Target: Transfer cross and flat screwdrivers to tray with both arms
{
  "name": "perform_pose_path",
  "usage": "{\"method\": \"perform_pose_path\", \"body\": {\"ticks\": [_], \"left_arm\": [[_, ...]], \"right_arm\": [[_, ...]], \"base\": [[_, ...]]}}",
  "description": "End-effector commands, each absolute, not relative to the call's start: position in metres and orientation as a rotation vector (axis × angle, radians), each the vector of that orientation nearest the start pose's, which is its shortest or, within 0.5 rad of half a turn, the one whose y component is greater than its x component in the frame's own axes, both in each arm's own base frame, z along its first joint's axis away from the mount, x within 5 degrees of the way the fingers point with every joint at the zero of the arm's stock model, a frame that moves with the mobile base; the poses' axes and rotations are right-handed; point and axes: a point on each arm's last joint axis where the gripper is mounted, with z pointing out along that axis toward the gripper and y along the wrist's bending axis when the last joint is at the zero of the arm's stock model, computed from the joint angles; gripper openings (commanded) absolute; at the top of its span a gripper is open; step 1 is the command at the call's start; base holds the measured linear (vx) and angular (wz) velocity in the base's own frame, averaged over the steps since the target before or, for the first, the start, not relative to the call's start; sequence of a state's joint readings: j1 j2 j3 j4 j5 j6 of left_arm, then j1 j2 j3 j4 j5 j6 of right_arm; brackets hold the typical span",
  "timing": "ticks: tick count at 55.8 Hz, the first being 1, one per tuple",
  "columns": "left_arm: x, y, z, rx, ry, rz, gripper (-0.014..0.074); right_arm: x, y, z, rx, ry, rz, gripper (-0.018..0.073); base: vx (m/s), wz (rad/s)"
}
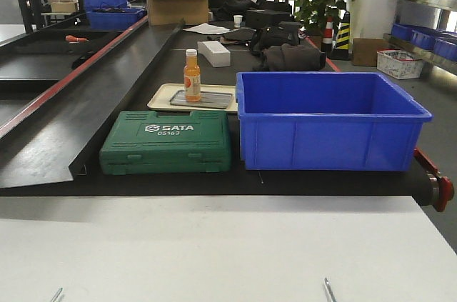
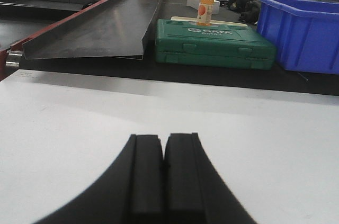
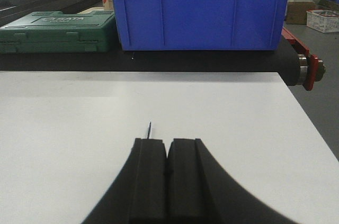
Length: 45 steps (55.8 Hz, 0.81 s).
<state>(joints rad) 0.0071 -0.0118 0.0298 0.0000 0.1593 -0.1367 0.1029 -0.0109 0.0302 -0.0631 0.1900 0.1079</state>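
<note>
Both left gripper (image 2: 163,138) and right gripper (image 3: 168,142) sit pressed together; green case (image 1: 166,143) reads SATA 05163.

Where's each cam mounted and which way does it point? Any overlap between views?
Exterior front: raised at the near side of the white table, facing forward at the green toolbox and blue bin; no arm shows.
Left wrist: low over the table, facing the toolbox; left gripper at the bottom edge, fingers together.
Right wrist: low over the table, facing the bin; right gripper at the bottom edge, fingers together.
Shared: all three see the toolbox and bin.
</note>
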Motion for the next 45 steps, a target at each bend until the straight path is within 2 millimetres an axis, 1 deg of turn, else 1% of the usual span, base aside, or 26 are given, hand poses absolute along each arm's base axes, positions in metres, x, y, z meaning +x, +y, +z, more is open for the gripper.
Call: {"method": "perform_pose_path", "body": {"ticks": [1,16,24,29,33,37,41,45], "left_arm": [[0.054,0.0,0.208,-0.118,1.529,-0.11,-0.0006],[0.054,0.0,0.21,-0.116,1.505,-0.111,-0.0006],[0.054,0.0,0.218,-0.11,1.417,-0.114,-0.0006],[0.052,0.0,0.226,-0.103,1.329,-0.117,-0.0006],[0.049,0.0,0.235,-0.095,1.225,-0.121,-0.0006],[0.046,0.0,0.244,-0.089,1.146,-0.123,-0.0004],[0.044,0.0,0.252,-0.087,1.12,-0.124,-0.0002],[0.043,0.0,0.258,-0.089,1.15,-0.123,0.0011]], "right_arm": [[0.056,0.005,0.192,-0.052,1.611,0.091,-0.0008],[0.056,0.005,0.194,-0.06,1.587,0.086,-0.0008],[0.056,0.005,0.198,-0.061,1.538,0.09,-0.0008],[0.056,0.006,0.205,-0.06,1.463,0.1,-0.0008],[0.054,0.006,0.215,-0.062,1.353,0.109,-0.0008],[0.052,0.007,0.223,-0.064,1.282,0.115,-0.0008],[0.052,0.007,0.23,-0.062,1.276,0.115,-0.0006],[0.053,0.006,0.237,-0.056,1.32,0.116,-0.0004]], "base": [[0.0,0.0],[0.0,0.0],[0.0,0.0],[0.0,0.0],[0.0,0.0],[0.0,0.0],[0.0,0.0],[0.0,0.0]]}}
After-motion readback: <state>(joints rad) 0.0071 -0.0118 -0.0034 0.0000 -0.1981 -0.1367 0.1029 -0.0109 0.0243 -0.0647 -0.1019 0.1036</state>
